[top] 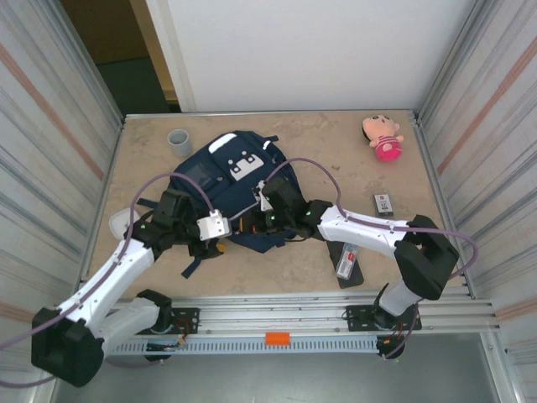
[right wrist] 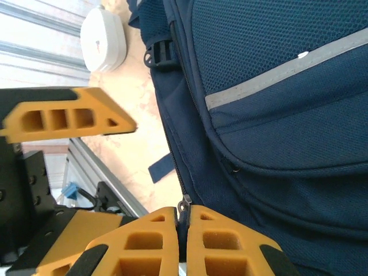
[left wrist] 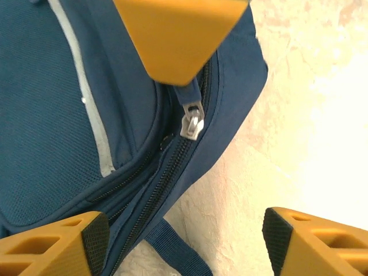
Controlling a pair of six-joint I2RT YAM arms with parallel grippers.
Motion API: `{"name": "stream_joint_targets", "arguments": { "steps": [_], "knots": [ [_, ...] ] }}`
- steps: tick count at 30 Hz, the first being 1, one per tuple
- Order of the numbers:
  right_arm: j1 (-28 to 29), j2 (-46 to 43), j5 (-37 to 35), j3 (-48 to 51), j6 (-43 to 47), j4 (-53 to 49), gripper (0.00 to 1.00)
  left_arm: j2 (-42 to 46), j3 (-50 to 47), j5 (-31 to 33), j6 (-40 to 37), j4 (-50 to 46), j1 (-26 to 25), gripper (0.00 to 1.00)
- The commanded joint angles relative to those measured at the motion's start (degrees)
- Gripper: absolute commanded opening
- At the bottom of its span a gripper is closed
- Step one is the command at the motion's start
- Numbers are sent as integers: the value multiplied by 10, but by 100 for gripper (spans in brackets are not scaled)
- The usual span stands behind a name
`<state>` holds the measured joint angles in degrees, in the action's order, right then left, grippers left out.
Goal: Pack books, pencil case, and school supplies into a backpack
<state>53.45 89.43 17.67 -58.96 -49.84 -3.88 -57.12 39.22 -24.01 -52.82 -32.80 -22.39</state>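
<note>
Right gripper (right wrist: 184, 218): we see its fingers pressed together, pinching the metal zip pull (right wrist: 184, 204) at the edge of the backpack (right wrist: 276, 132). Left gripper (left wrist: 184, 233), just beside it: fingers spread wide, holding nothing, straddling the backpack's edge. Beyond both we find the backpack lying flat on the table (top: 319, 159), navy woven fabric crossed by a pale grey stripe (right wrist: 276, 72). To the right of the right gripper, the black pencil case (top: 356, 273) carries a whitish, red-marked packet (top: 345, 261).
</note>
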Motion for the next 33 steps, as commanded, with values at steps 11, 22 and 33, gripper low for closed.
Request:
{"name": "stream_joint_targets", "arguments": {
  "steps": [11, 22, 33],
  "knots": [
    [-6, -66, -28, 28, 39, 22, 0, -82, 16, -98, -12, 94, -6, 16],
    [-4, -49, -24, 52, 25, 17, 6, -62, 12, -126, 8, 115, -6, 0],
    [-6, -56, -43, 55, 24, 2, 2, -54, 13, -112, 13, 115, -5, 0]
  ]
}}
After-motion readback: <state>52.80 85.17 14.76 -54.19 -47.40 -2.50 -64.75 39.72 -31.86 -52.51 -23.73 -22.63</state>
